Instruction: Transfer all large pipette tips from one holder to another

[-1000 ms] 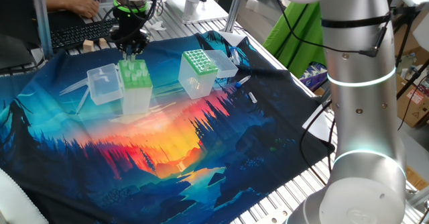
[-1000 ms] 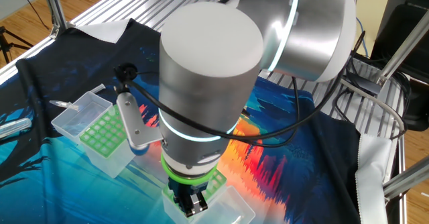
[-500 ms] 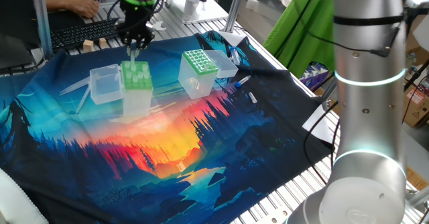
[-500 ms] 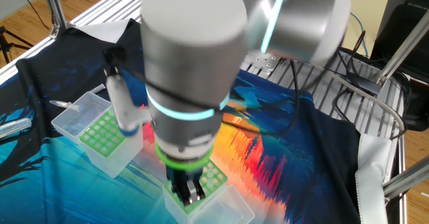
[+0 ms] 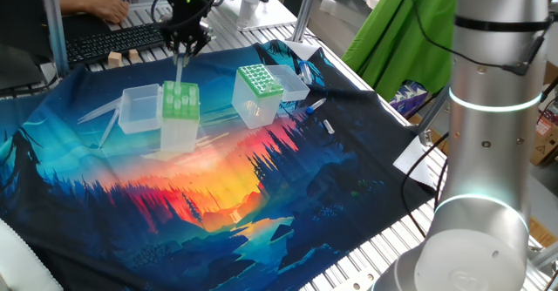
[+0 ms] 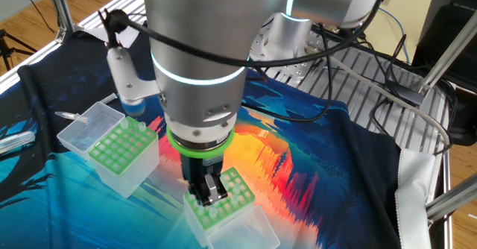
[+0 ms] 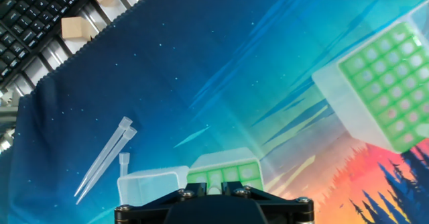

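gripper above the light-green holder, clenched on one clear tip hanging over it. dotted-grid holder stands apart. hand view and one fixed view show two loose tips lying on the cloth; gripper body hides the held tip in the other fixed view.

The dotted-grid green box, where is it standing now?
In one fixed view the dotted-grid green box stands on the cloth, right of the light-green-topped box, with its clear lid beside it.

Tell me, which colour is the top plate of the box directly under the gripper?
Plain light green, on the holder below the gripper; clearest in one fixed view.
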`<state>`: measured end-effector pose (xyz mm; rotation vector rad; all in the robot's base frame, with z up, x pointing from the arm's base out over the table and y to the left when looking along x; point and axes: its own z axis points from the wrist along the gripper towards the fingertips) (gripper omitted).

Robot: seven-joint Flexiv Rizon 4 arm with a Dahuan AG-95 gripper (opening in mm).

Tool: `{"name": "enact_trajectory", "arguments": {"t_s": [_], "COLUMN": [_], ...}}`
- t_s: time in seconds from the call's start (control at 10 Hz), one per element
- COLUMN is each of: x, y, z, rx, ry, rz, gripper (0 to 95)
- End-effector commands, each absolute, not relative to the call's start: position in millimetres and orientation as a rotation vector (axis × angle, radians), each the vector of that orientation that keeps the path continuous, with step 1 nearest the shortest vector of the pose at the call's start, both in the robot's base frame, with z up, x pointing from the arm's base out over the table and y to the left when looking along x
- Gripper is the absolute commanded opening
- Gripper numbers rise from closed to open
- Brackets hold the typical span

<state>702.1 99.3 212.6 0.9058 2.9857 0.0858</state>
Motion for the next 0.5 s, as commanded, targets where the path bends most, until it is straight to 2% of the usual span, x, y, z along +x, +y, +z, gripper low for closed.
{"name": "enact_trajectory", "arguments": {"t_s": [0.1, 0.5], "x": [703.7, 699.5], "y": [94.9, 84.8], "z": [219.1, 233.3], "rx": [0.883, 0.868], "ry": [2.993, 2.999], "rz": [0.097, 0.103], "gripper": [0.0, 0.0]}}
